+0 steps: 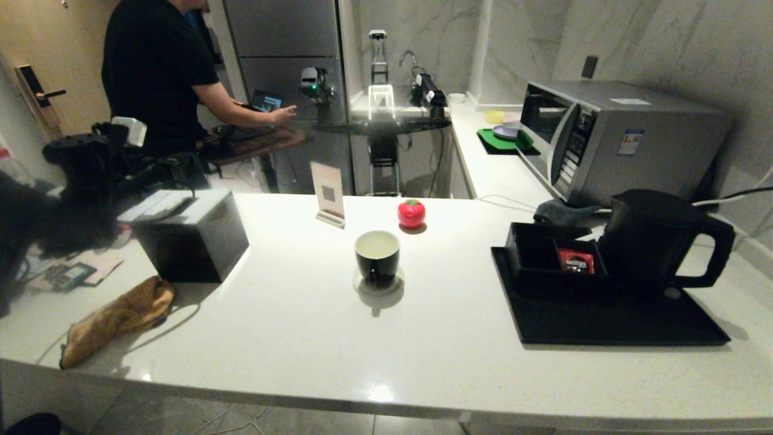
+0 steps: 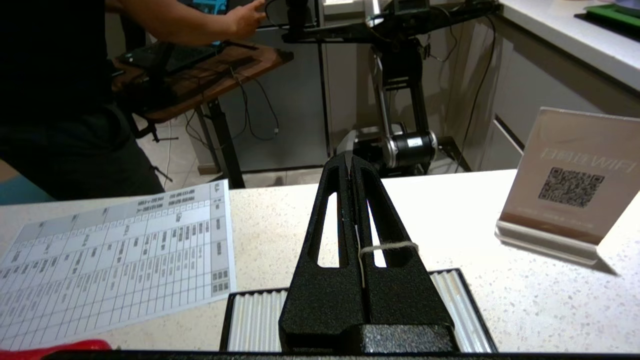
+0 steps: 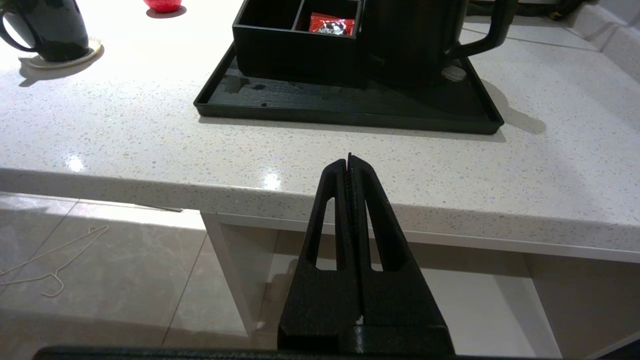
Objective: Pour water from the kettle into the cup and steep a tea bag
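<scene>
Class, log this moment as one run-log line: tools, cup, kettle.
left tool: shut, over counter | right tool: shut, off counter edge | cup: on coaster | kettle: upright on tray

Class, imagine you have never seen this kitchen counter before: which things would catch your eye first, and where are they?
The black kettle stands at the right on a black tray, beside a box holding a red sachet. The cup sits mid-counter on a coaster, with a red tomato-shaped thing behind it. Farther back, a person works at a desk.
</scene>
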Controlling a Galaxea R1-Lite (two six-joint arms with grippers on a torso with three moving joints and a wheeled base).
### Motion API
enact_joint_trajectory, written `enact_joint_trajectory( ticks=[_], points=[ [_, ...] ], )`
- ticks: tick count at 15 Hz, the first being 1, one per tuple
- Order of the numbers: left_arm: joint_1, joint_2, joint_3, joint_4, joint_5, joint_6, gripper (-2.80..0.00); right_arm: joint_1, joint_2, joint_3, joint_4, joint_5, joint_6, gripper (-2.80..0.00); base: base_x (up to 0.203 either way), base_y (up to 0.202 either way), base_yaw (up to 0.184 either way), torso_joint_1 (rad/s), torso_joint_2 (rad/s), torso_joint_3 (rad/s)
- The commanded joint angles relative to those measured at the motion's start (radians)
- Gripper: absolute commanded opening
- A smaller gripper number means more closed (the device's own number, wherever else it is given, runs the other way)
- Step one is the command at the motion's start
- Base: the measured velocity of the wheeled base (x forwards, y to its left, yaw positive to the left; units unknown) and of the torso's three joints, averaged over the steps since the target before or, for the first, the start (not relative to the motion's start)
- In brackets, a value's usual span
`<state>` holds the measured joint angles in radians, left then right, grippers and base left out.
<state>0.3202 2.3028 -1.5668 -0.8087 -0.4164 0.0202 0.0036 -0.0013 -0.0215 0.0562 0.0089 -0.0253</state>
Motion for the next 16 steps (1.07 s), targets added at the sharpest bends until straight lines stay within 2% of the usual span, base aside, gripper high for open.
enact_joint_trajectory(
  ticks=[1,4,9,12,16],
  points=[
    [0.0,-0.013,-0.008,-0.003,-0.002,0.0,-2.8,0.001,0.001,0.0,-0.001,0.0,-0.001,-2.8,0.0,0.0,0.0,0.0,0.0,0.0],
    [0.0,-0.026,-0.042,0.007,-0.002,0.001,-2.8,0.001,0.001,0.0,0.001,0.0,-0.001,-2.8,0.0,0.0,0.0,0.0,0.0,0.0],
    [0.0,-0.02,-0.025,-0.005,-0.002,0.003,-2.8,0.001,0.001,0.0,0.001,0.0,-0.001,-2.8,0.0,0.0,0.0,0.0,0.0,0.0],
    [0.003,-0.02,0.03,-0.021,-0.004,0.007,-2.8,0.0,0.001,0.0,0.001,0.0,-0.001,-2.8,0.0,0.0,0.0,0.0,0.0,0.0],
    [0.005,-0.02,0.108,-0.106,-0.002,0.003,-2.8,0.001,0.001,0.0,0.001,0.0,-0.001,-2.8,0.0,0.0,0.0,0.0,0.0,0.0]
  ],
)
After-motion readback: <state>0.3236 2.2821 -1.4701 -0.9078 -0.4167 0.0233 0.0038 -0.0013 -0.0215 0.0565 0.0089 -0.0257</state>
